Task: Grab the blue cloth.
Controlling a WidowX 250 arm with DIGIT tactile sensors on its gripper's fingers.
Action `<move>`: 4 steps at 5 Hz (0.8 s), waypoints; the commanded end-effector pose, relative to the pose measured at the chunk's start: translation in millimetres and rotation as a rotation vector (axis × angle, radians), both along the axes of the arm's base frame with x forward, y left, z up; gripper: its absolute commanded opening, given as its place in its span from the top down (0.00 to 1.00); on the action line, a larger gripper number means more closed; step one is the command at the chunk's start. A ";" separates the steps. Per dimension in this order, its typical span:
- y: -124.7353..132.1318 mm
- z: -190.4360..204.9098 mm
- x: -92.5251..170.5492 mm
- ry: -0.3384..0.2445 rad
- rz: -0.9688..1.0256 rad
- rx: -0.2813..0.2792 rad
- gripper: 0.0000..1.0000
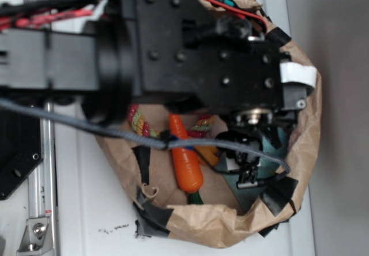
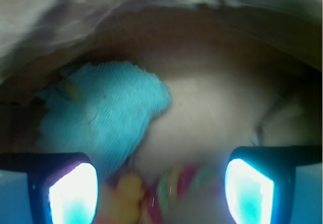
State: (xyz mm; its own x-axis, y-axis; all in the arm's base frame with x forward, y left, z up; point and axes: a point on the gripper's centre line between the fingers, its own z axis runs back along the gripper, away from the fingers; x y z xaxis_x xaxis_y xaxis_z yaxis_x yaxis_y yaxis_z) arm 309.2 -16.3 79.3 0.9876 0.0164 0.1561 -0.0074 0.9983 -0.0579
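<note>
The blue cloth, fuzzy and light teal, lies crumpled on the bottom of a brown paper bag, ahead and left of my open gripper. The left finger sits just below the cloth's near edge, and nothing is held between the fingers. From the exterior view the gripper reaches down into the bag, and only dark teal patches of the cloth show around it.
An orange toy carrot and a multicoloured rope toy lie in the bag left of the gripper. The rope shows blurred between the fingers. The bag walls rise all round, patched with black tape. A grey cable crosses the bag.
</note>
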 end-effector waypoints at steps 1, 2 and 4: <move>-26.6 -30.3 5.1 -0.026 -0.051 -0.008 0.00; -39.1 -40.6 5.8 -0.044 -0.145 -0.062 0.00; -60.7 -50.0 -7.5 -0.072 -0.255 -0.139 0.00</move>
